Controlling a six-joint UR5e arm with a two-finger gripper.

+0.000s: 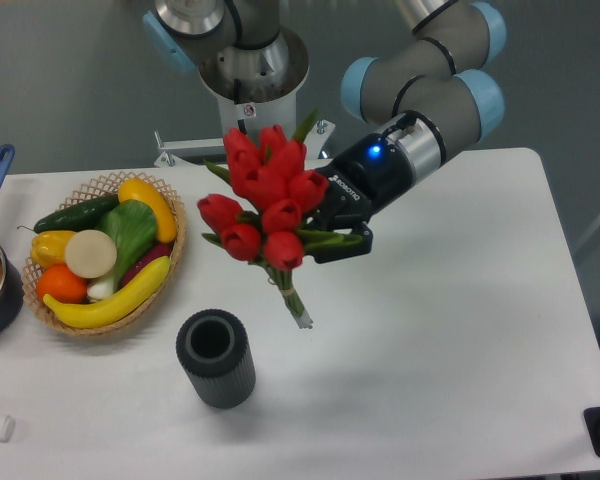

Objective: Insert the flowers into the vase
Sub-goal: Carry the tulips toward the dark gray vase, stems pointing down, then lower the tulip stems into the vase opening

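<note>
One bunch of red tulip buds with green leaves and pale-green bound stems, the flowers [265, 205], is held in the air above the white surface [460, 330]. The black two-finger tool [325, 232] is closed on the bunch just below the heads; its jaws are largely masked by leaves, so the exact contact line cannot be made out. The stems hang free beneath the grip, tilted, with their cut end pointing down and to the right.

The small dark grey ribbed cylindrical vase [216, 357] stands upright on the surface, mouth open and nothing inside it. The stem tips sit above and to the right of that mouth, near it but clearly apart.

Status: pickup and lift are complete, and the carry towards the vase looks well advanced. Outstanding, by my judgement: bring the stem end over the mouth, square the bunch closer to vertical, lower the stems in, release.

The round wicker basket of coloured fruit and vegetables [105, 250] stands to the left of the vase. It plays no part in the task.
</note>
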